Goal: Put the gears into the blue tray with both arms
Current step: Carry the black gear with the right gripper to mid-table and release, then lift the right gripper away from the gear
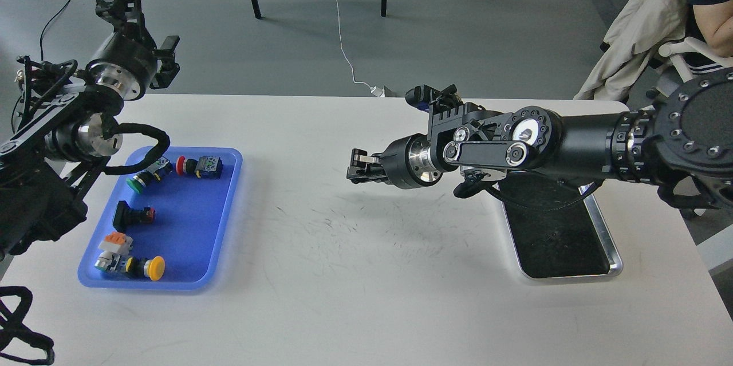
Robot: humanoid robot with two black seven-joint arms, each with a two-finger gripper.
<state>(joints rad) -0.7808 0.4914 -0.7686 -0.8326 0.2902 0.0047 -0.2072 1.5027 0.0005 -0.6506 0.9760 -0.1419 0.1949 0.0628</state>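
The blue tray lies on the left part of the table, and five push-button switches lie in it, two at its far end, one in the middle, two at its near end. The metal tray lies on the right part, well apart from it. The left gripper is behind the blue tray, raised past the far table edge. The right gripper is over the table between both trays, nearer the metal one

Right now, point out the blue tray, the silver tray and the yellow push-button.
blue tray (220,223): head view, bare floor near its right rim.
silver tray (608,240): head view, shiny right rim.
yellow push-button (154,268): head view, its round yellow cap.
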